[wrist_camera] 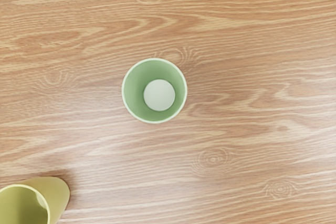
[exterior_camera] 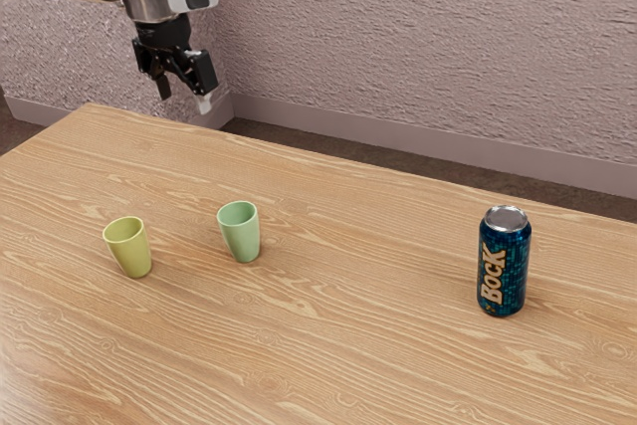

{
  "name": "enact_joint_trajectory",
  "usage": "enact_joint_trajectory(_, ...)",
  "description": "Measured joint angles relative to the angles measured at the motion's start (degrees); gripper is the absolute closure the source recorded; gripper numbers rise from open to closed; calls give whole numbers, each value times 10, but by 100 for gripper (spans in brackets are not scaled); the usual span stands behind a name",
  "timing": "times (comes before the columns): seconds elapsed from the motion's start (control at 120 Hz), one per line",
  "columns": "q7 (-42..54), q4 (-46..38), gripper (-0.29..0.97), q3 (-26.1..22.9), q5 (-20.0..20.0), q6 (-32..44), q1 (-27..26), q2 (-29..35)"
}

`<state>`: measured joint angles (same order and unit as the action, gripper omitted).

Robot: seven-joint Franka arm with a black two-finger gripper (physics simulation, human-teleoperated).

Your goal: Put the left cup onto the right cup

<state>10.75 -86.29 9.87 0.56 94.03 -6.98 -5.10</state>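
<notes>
- The gripper [exterior_camera: 184, 97] hangs high above the table [exterior_camera: 348, 345], its fingers spread apart with nothing between them.
- Well below the gripper, the wrist view looks straight down into the green cup [wrist_camera: 154, 91], which stands upright with its mouth up and its pale bottom showing.
- In the exterior view the green cup [exterior_camera: 240, 231] stands on the bare wood, about midway between the tabletop's far and near edges and toward the exterior view's left.
- The yellow cup [exterior_camera: 128, 246] stands upright near the green cup, on its side toward the exterior view's left; the two do not touch.
- In the wrist view, the yellow cup [wrist_camera: 31, 203] is seen partly, apart from the green one.
- A blue can [exterior_camera: 505, 261] lettered "BOCK" stands upright, well apart from both cups, toward the tabletop's edge at the exterior view's right.
</notes>
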Motion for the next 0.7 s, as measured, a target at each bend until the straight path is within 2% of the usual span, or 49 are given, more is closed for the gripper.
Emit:
enact_joint_trajectory(0.167, 4, -37, 0, 2, 0, 22, 0, 8)
enact_joint_trajectory(0.292, 4, -126, 0, 14, -4, 59, 5, 15)
enact_joint_trajectory(0.492, -12, -247, 0, -6, -35, 154, 87, 22)
enact_joint_trajectory(0.7, -29, -267, 0, -10, -45, 231, 134, -17)
